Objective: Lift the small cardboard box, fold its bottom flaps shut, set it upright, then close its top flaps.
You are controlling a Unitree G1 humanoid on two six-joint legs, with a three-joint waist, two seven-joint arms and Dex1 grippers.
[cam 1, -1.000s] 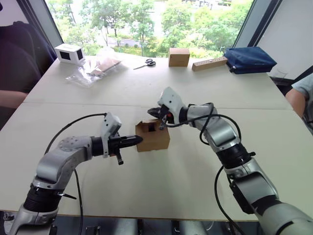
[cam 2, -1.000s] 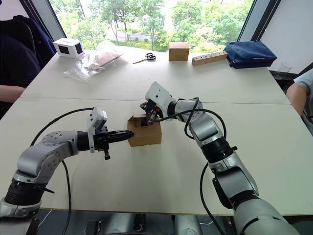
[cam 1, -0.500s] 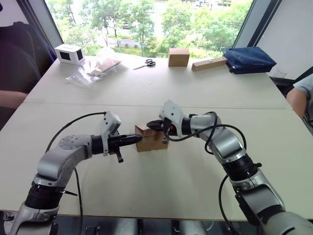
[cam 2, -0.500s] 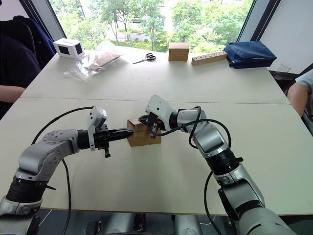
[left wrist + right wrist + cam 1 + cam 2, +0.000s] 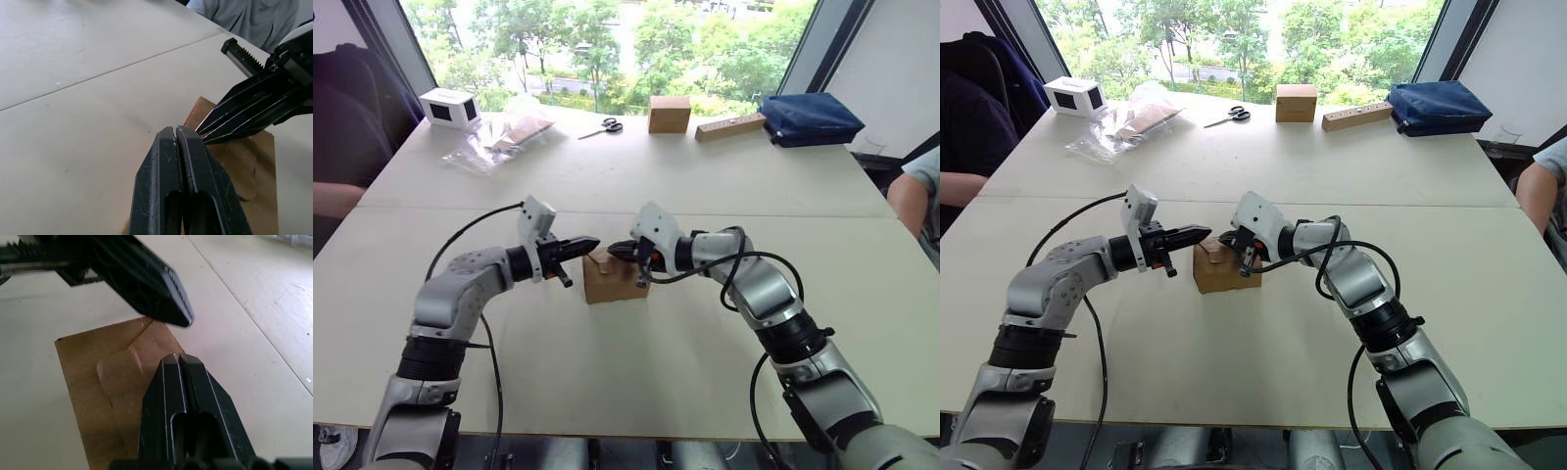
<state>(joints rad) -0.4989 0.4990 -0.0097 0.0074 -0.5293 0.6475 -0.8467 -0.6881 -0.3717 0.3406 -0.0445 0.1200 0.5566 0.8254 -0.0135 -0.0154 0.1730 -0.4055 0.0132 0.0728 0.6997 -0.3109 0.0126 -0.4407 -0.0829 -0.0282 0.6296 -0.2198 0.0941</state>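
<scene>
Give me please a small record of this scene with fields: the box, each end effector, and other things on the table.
box: small cardboard box standing on the table, top flaps folded down
left end effector: shut, tip over the box's left top edge
right end effector: shut, tip over the box top
gap: the two tips almost meet above the box
far table edge: white box, plastic bags, scissors, cardboard cube, wooden block, blue bag

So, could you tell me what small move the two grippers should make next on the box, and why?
Probably press the left gripper down onto the small cardboard box. Both grippers are shut over its top; the right gripper lies on the flaps, which look folded over but not quite flat.
</scene>
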